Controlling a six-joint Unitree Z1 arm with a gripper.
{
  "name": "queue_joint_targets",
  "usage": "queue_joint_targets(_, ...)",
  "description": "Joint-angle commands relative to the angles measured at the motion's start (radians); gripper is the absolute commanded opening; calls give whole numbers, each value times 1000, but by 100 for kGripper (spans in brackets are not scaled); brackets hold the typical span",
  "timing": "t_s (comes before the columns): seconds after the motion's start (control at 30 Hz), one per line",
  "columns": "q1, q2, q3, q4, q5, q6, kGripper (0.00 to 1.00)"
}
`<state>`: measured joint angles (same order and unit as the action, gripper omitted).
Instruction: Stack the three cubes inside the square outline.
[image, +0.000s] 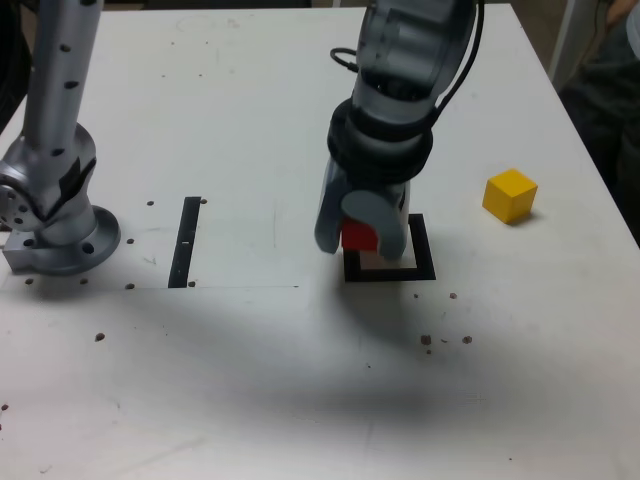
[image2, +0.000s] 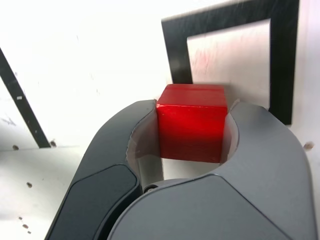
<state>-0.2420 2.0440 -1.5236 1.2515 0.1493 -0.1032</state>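
Red cube (image2: 191, 122) sits clamped between the 2 jaws of the gripper (image: 362, 235), which has closed down to the cube's own width and carries nothing else. In the exterior view the cube hangs at the near-left corner of the square outline (image: 425, 270), over the frame's edge rather than its white centre; whether it touches the table I cannot tell. The yellow cube (image: 510, 194) rests well apart, toward the exterior view's right, on the white table (image: 250, 120). No green cube shows in either view. The thin black strip (image: 186, 242) lies to the exterior view's left, near the arm's base (image: 55, 235).

Judging by its look, the cube is light, rigid and matte, so unlikely to slip. Flat opposite faces, gripped squarely as here, seem the best hold; a slight tilt could spoil the stack.
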Motion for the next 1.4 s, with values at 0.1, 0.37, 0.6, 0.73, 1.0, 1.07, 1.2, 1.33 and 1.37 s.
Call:
queue_joint_targets(0.1,33,14,-6,-16,3,16,16)
queue_joint_targets(0.37,39,48,-34,-25,-6,35,16)
queue_joint_targets(0.6,39,61,-48,-27,-8,54,21)
queue_joint_targets(0.73,39,70,-49,-27,-9,59,34)
queue_joint_targets(1.0,39,91,-49,-30,-20,69,44)
queue_joint_targets(1.07,39,92,-48,-30,-20,69,47)
queue_joint_targets(1.2,39,90,-44,-26,-20,72,64)
queue_joint_targets(1.33,39,71,-41,-21,-17,78,85)
queue_joint_targets(1.37,39,63,-40,-20,-15,79,90)
